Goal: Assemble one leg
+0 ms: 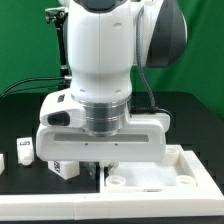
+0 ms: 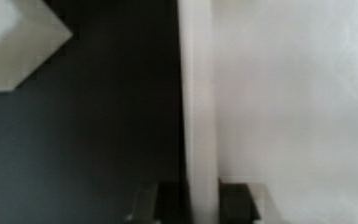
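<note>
My gripper (image 1: 98, 170) is low over the black table at the left edge of the large flat white panel (image 1: 165, 182). In the wrist view my gripper (image 2: 199, 205) straddles the panel's raised rim (image 2: 197, 100), with one dark finger (image 2: 160, 204) tight against each side of it. It looks shut on the rim. One leg (image 1: 25, 151), a chunky white peg with a tag, lies on the table at the exterior view's left. A second leg (image 1: 65, 168) lies just beside my hand. Neither leg is held.
The panel's round corner holes (image 1: 116, 181) show close to my fingers. A blurred white shape (image 2: 16, 45) lies on the black table beside the rim in the wrist view; I cannot tell what it is. A green backdrop stands behind.
</note>
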Available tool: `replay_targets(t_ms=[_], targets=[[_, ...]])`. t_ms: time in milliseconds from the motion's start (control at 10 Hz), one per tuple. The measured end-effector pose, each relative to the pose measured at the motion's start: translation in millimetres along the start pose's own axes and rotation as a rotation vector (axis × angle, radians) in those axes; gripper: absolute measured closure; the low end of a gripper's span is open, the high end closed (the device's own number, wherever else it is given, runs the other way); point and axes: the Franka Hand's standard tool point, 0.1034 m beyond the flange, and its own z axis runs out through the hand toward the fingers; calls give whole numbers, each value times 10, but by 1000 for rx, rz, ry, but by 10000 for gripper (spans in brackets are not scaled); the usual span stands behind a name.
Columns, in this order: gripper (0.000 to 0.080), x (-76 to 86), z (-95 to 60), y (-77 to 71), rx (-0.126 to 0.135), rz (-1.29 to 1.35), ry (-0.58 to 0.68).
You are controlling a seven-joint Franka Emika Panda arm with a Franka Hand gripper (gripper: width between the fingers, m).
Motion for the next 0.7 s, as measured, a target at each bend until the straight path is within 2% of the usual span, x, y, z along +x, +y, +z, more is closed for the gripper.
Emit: replay_targets(t_ms=[300,400,500,600,700], targets=[[741,7,-5,11,-3,-6,1],[526,7,-5,11,-3,-6,1],[526,7,-14,0,-3,-11,1],[325,13,-64,-34,-1,-28,6],[211,-10,-164,-34,1,-45,-10]])
